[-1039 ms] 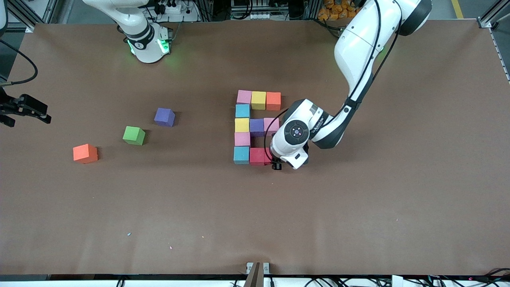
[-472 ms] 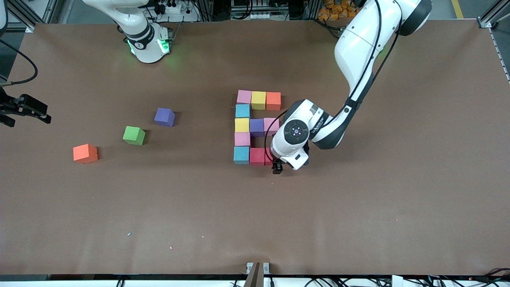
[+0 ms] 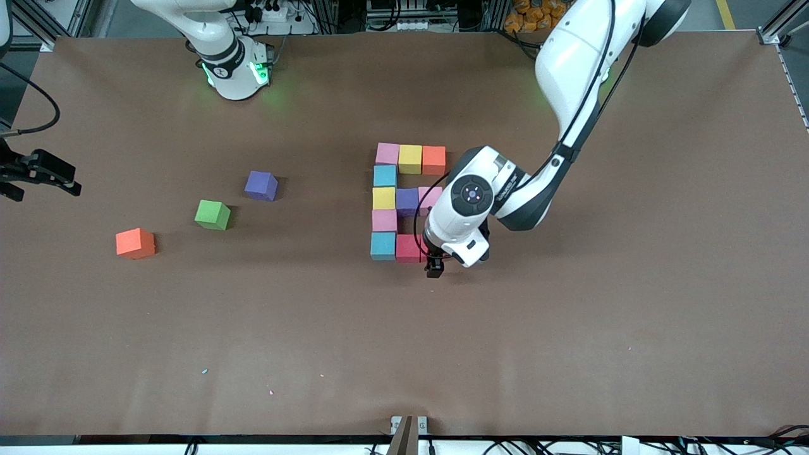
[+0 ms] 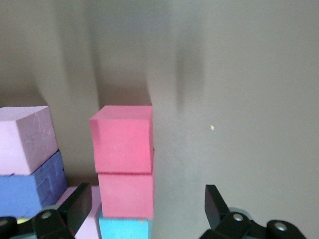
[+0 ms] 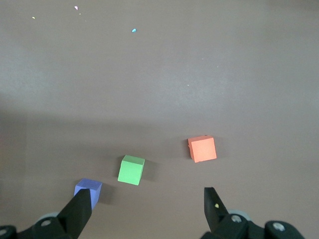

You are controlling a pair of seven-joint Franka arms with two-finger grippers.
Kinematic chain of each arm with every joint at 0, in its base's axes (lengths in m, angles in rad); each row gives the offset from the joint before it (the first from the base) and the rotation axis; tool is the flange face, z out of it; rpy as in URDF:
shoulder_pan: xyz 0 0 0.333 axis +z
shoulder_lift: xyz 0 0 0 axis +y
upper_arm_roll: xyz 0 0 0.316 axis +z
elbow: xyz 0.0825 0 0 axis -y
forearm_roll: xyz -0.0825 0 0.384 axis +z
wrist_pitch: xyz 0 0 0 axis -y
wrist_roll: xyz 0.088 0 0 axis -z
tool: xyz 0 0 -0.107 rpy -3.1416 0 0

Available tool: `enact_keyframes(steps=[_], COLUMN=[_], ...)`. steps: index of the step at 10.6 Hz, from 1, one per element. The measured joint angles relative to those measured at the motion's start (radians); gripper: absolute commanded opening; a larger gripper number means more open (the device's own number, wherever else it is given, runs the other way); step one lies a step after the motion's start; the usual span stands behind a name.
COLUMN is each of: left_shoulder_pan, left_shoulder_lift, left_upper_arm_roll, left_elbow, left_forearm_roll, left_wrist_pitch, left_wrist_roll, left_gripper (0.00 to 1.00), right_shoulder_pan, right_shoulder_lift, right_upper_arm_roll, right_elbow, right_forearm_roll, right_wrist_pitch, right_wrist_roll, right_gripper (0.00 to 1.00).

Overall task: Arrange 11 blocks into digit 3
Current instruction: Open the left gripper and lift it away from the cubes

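Note:
The blocks form a figure (image 3: 383, 198) mid-table: a five-cube column of pink, blue, yellow, pink, blue, with three short bars running toward the left arm's end. The bar farthest from the front camera ends in yellow (image 3: 410, 158) and orange (image 3: 433, 160). The middle bar holds purple (image 3: 407, 201) and pink (image 3: 430, 197). The nearest bar holds two red blocks (image 4: 125, 194), (image 4: 121, 132). My left gripper (image 3: 434, 265) hangs open just above that red end, touching nothing, and its hand hides the end red cube in the front view. My right gripper (image 5: 147, 209) waits open, up in the air and empty.
Three loose cubes lie toward the right arm's end: purple (image 3: 261, 185), green (image 3: 213, 215) and orange (image 3: 134, 243), each apart from the others. The right wrist view looks down on them from above. A few tiny specks (image 3: 205, 371) dot the table near the front edge.
My left gripper has opened and let go of the end red block, then risen a little off it. The blocks and the right arm have not moved.

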Motion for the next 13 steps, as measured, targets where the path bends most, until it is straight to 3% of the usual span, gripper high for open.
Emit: enact_keyframes(steps=[2,5,9,13], left_shoulder_pan=[0.027,0.12,0.238,0.328], left_shoulder_lift=[-0.087,-0.202,-0.27,-0.319], left_upper_arm_roll=[0.008,0.014,0.014,0.016], left_elbow=[0.004,0.003,0.0,-0.008], left_forearm_roll=[0.025,0.029,0.029,0.029], left_wrist_pitch=[-0.042,-0.142,-0.307,-0.434], left_wrist_roll=[0.041,0.249,0.548,0.971], left_gripper=[1.0,1.0,1.0,1.0], right_shoulder_pan=[0.0,0.0,0.0,0.001], right_shoulder_lift=[0.0,0.0,0.0,-0.001], right_upper_arm_roll=[0.0,-0.001,0.002,0.011], right_elbow=[0.0,0.0,0.001,0.001], right_forearm_roll=[0.009,0.015,0.017,0.019], right_wrist_pitch=[0.005,0.039,0.042,-0.013], right_wrist_roll=[0.0,0.0,0.006,0.021], right_gripper=[1.0,1.0,1.0,1.0])
